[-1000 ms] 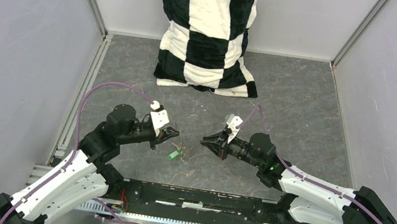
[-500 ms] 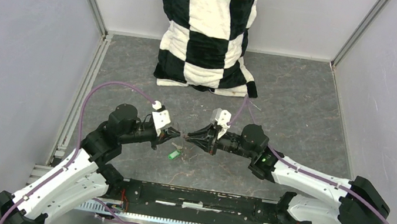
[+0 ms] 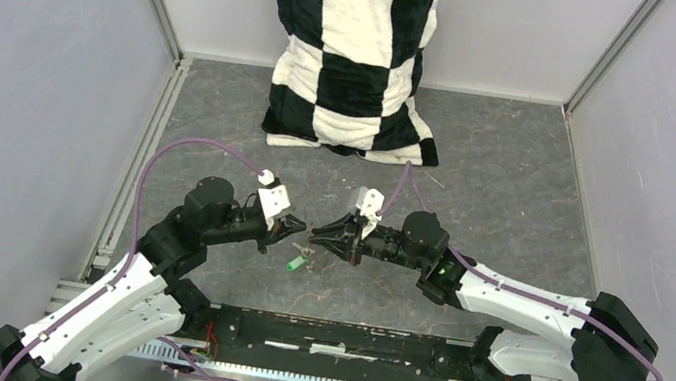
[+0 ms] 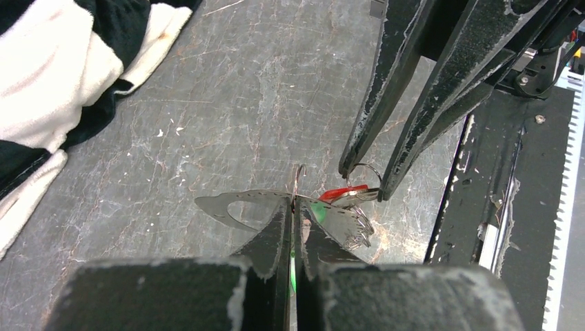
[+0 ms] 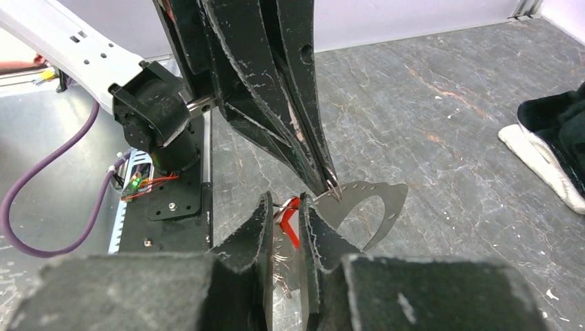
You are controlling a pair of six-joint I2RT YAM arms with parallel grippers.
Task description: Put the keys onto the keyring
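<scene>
**Item 1, left gripper** (image 4: 293,205): my left tool, jaws pressed together. It pinches the thin wire of the keyring (image 4: 296,176), which pokes up just past the fingertips.

**Item 2, keyring:** held off the desk (image 3: 518,177) in my left tool, out from the middle of the near edge and a little to the left. Only a short stretch of wire shows; I cannot tell the shape of the rest.

**Item 3, flat silvery crescent** (image 4: 215,204): a thin metal piece with a row of small holes, right by the pinched wire at my left fingertips. I cannot tell how it is attached.

**Item 4, right gripper** (image 5: 285,201): my right tool, jaws narrow, holding the red key (image 5: 292,227) between the fingers. Its tips point at my left tool's tips, the two just beside each other.

**Item 5, red key:** in my right tool, above the desk, with a small wire loop at the fingertips and close to the keyring wire. I cannot tell whether it touches that wire.

**Item 6, green key** (image 3: 296,263): hangs in the air from the keyring in my left tool, just on the near-edge side of the two tools.

**Item 7, checkered blanket** (image 3: 360,52): black and white, slumped at the middle of the far edge, well apart from both tools.
</scene>
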